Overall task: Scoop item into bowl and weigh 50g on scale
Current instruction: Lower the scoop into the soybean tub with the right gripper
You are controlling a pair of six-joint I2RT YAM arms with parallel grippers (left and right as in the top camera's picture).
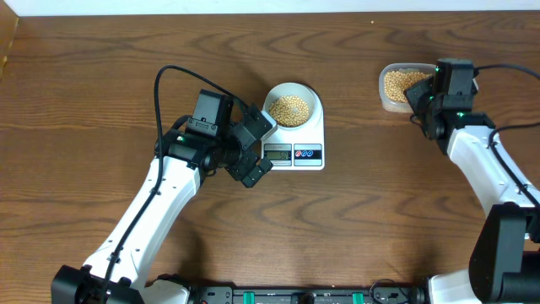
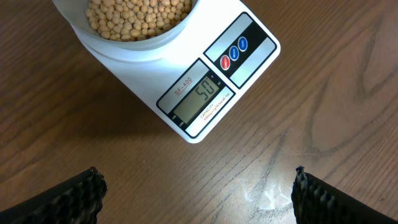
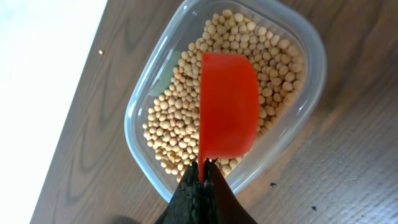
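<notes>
**Step in hand:** weighing check; the scooping looks all but done.

1. Left gripper [image 1: 257, 149]: hangs over bare wooden table [image 1: 101, 76] just beside the near-left corner of the scale. Its fingers [image 2: 74, 198] are spread wide and hold nothing.
2. Kitchen scale [image 1: 309, 165]: white and flat, near the table's middle. The display [image 2: 199, 96] appears to read 50, with round red and blue buttons [image 2: 234, 53] next to it.
3. Bowl [image 1: 314, 100]: pale, seated on the scale's far end. It holds a heap of soybeans [image 1: 290, 109], which is where the weighed share sits.
4. Clear plastic tub [image 3: 140, 134]: well to the right, near the far edge. It holds the remaining stock of beans [image 3: 180, 124].
5. Red scoop [image 3: 229, 106]: poised over the tub with no beans visible on it. I cannot tell whether it is upright or turned over.
6. Right gripper [image 3: 204, 171]: fingers pinched tight on the scoop's thin handle.

**Next move, as I judge it:** if the reading really is 50, no further load is wanted. The scoop can be put down, and the bowl and scale left alone.

**Obstructions:** the stretch of table between tub and bowl looks open. The left gripper sits close enough to the scale that a careless swing could nudge it and upset the reading. A pale smudge [image 2: 267, 194] marks the wood near the left fingers.
</notes>
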